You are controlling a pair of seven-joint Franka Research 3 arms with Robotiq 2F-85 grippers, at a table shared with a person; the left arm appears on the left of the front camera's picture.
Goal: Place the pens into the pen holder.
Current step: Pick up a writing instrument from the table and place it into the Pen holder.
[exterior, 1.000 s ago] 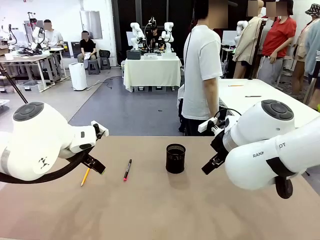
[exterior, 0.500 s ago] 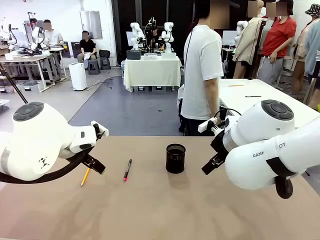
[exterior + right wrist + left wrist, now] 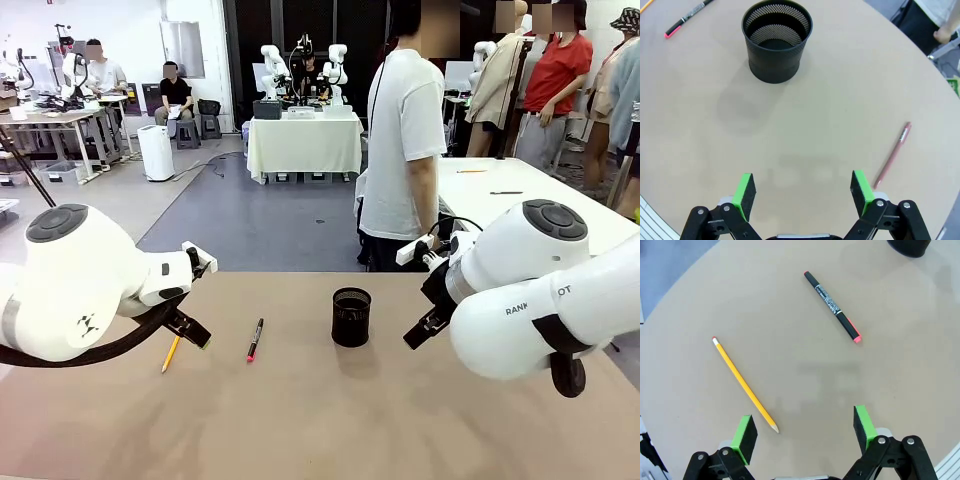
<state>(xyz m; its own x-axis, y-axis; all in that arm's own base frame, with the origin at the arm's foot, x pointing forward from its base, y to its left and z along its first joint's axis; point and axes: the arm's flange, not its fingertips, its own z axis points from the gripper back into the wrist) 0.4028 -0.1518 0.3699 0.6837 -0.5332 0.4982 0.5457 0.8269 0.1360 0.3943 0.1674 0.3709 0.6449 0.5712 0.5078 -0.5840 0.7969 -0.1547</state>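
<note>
**All three pens loose, holder empty, both arms hovering**

Left fingers (image 3: 746,432) and right fingers (image 3: 745,192) are spread wide, holding nothing. The yellow pencil (image 3: 742,384) lies far left on the worktop (image 3: 320,430), with the black pen (image 3: 832,306) between it and the centre pen holder (image 3: 776,42). The maroon pen (image 3: 892,155) lies right of the holder.

Likely step: first pick. Turn the fingers across the shaft, pinch mid-length, tip it upright, and release over the rim.

The sticks are thin and probably roll. The pencil has a sharpened tip, the black pen is glossy with a pink end. The holder is a stiff mesh cylinder on a matte tan worktop.
</note>
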